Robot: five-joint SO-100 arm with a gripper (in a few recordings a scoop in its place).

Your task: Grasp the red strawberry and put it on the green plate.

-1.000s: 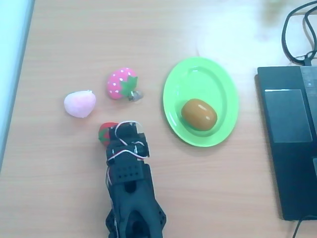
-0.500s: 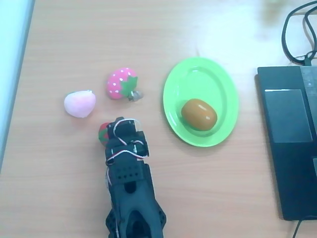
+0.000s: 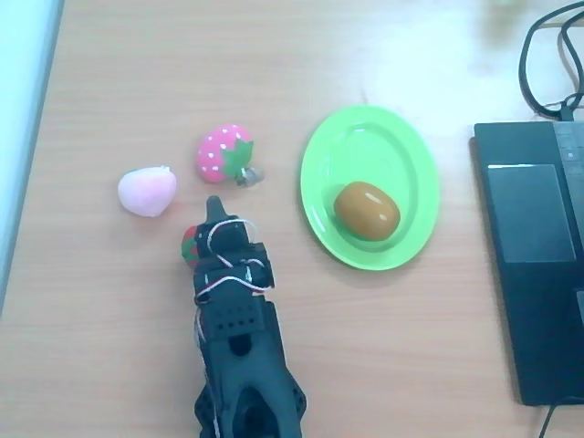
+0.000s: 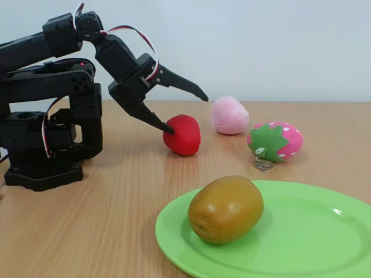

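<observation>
Green plate [image 4: 301, 231] nearest fixed camera, brown kiwi-like fruit [image 4: 226, 208] on its left half, right half bare. Behind it, red strawberry [image 4: 183, 134] on table. Gripper [image 4: 186, 110] spread wide, lower fingertip touching strawberry's left side, upper finger above it. Pink strawberry [image 4: 277, 141] and pale peach [image 4: 229, 115] beyond.
</observation>
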